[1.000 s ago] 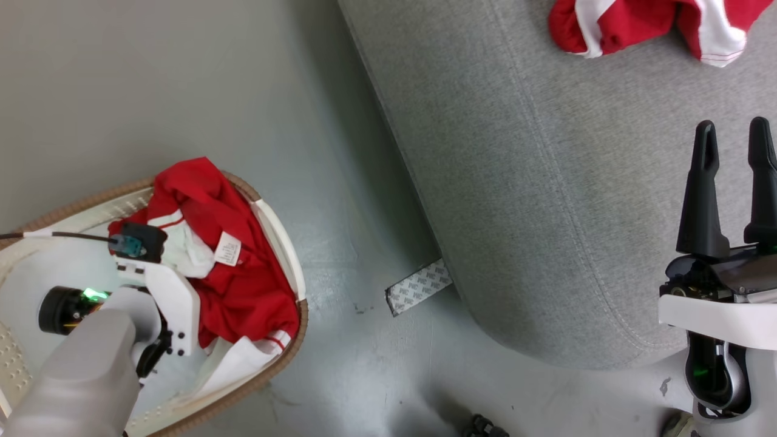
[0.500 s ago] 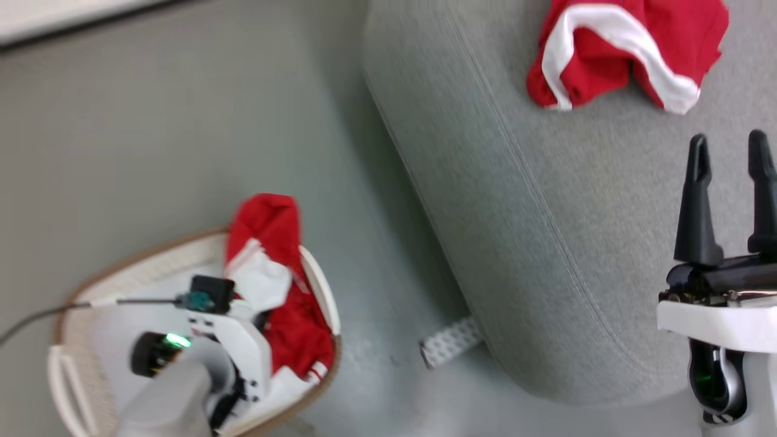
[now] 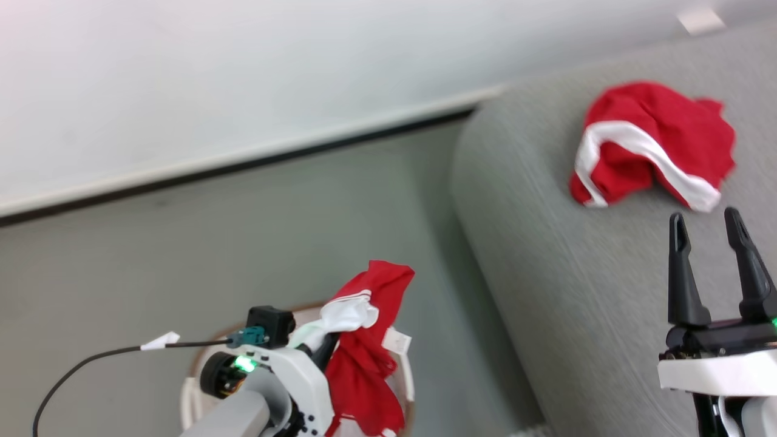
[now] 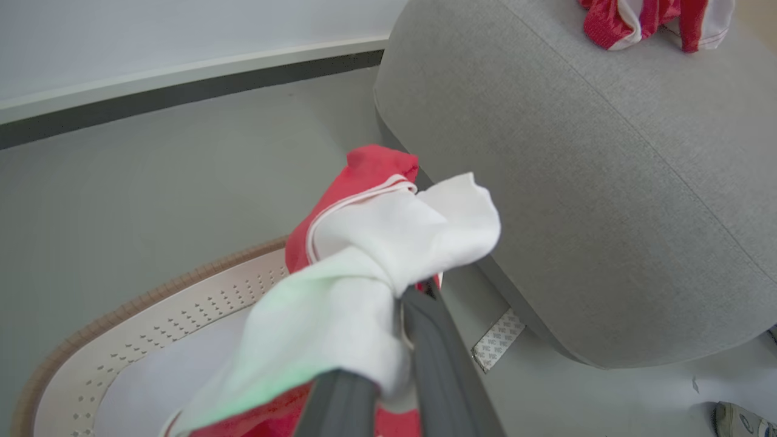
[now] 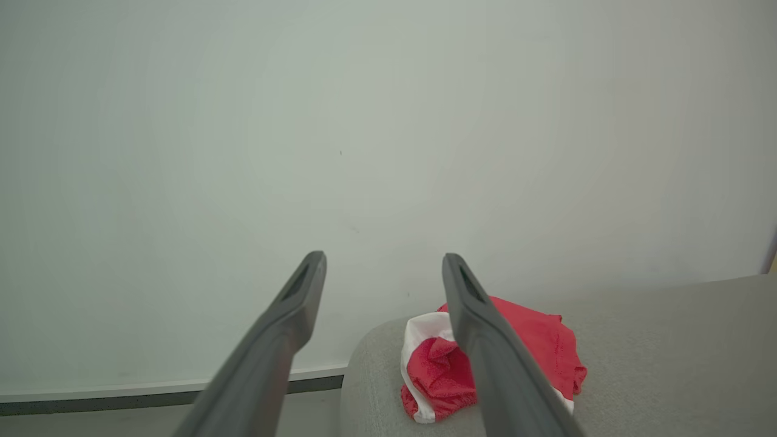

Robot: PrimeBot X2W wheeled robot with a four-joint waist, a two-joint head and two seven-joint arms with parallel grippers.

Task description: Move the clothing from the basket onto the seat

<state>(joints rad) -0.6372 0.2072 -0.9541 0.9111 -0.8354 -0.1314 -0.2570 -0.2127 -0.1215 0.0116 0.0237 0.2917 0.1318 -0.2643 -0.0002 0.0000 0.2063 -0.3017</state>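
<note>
Okay, the left gripper is pinching a white panel of the red garment. Its jaws are pressing together on the cloth, which is bunching over the fingers and hanging down red underneath. The grip is sitting on a gathered fold, probably so the whole piece is coming up in one lift instead of slipping out.

That garment is hanging off to the side of the seat, beside its rounded edge, with the lower end dangling in or right over the basket. Can't tell if it is clearing the brown rim. The basket is standing on the floor near the seat, with bare floor between them. A second red garment is already lying on the seat top, toward the end nearest the wall.

Over the seat's near part the right gripper is hovering with jaws spread wide, holding nothing, seemingly parked out of the way.

Step looks like carrying the held piece across to the seat. The seat's edge is rounded and appears to be rising higher than the basket, so the trailing cloth is likely needing height to avoid dragging along the side. Plenty of open grey cushion is lying between that edge and the placed garment, so mid-seat is looking like the best drop spot.
</note>
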